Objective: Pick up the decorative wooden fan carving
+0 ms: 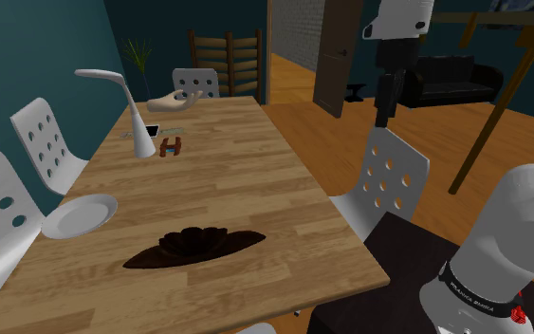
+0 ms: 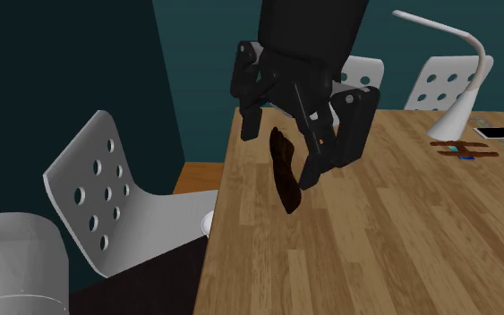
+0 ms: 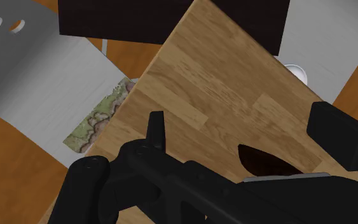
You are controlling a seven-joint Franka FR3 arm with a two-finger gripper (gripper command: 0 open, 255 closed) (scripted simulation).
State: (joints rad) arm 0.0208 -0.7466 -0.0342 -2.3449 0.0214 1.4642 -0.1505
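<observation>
Long wooden table [image 1: 255,180], light planks. White bendy lamp [image 1: 132,109] stands near far end. Small red-brown thing [image 1: 170,146] just beside lamp's foot. Small flat phone [image 1: 151,131] just behind lamp. Pale tan thing [image 1: 172,101] farther back, by far edge. White plate [image 1: 81,214] nearer than lamp, at side edge. Dark brown fan carving [image 1: 195,245] lies flat, well apart from lamp, toward near end.

Shoulder view high, second exterior close, wrist downward, sharing table [image 1: 284,190]

You had the black tool [image 2: 281,148] hanging over the wooden counter [image 2: 375,251], its fingers standing apart. The dark brown fan carving [image 2: 285,174] showed in the gap between them. A white lamp [image 2: 460,80] stood farther back.
</observation>
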